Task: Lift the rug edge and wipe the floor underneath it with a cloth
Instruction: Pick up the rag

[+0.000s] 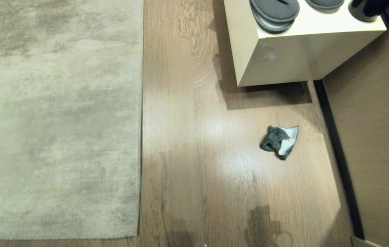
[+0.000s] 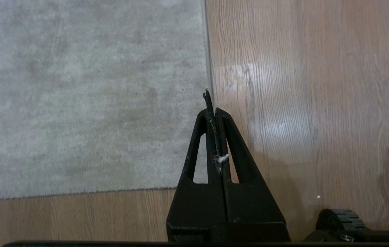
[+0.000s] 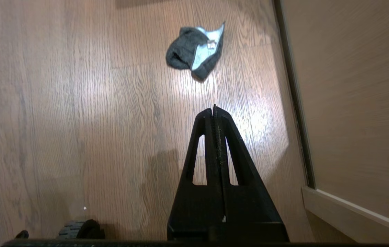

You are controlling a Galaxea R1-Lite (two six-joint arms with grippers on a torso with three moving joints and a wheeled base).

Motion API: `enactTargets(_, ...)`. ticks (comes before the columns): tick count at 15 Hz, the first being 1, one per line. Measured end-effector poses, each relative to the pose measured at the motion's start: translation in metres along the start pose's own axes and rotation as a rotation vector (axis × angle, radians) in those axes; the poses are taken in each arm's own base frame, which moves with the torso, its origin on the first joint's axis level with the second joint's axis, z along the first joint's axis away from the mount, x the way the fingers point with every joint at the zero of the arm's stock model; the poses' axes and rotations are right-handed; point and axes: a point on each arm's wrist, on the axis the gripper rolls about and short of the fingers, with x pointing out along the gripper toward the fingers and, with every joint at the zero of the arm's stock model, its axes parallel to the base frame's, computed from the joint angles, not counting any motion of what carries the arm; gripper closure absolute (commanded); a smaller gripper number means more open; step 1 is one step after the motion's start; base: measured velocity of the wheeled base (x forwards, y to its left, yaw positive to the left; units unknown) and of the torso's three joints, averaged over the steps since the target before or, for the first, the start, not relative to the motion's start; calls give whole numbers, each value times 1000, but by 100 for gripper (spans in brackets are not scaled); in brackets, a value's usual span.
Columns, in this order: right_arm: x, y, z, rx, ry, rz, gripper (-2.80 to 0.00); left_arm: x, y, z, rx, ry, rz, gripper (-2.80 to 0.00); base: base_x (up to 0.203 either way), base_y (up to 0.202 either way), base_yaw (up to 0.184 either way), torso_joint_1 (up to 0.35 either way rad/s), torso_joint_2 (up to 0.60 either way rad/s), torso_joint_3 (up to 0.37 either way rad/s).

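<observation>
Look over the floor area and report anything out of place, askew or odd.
One thing stands out: a small crumpled grey-teal and whitish cloth lies loose on the light brown wood floor, between the pale grey-beige rug and the wall, in front of a cream cabinet. The rug edge lies flat and straight.

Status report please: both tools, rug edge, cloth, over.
Left tool shut, empty, above the rug edge. Right tool shut, empty, short of the cloth. Rug flat, cloth crumpled on the floor. Nothing blocking.
</observation>
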Motion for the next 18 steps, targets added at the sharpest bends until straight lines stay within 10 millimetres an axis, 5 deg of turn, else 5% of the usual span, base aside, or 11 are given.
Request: enactTargets(18,0,0,0,0,0,0,0,0,0,0,0,-2,0,0,0,0,0,2,2,-197)
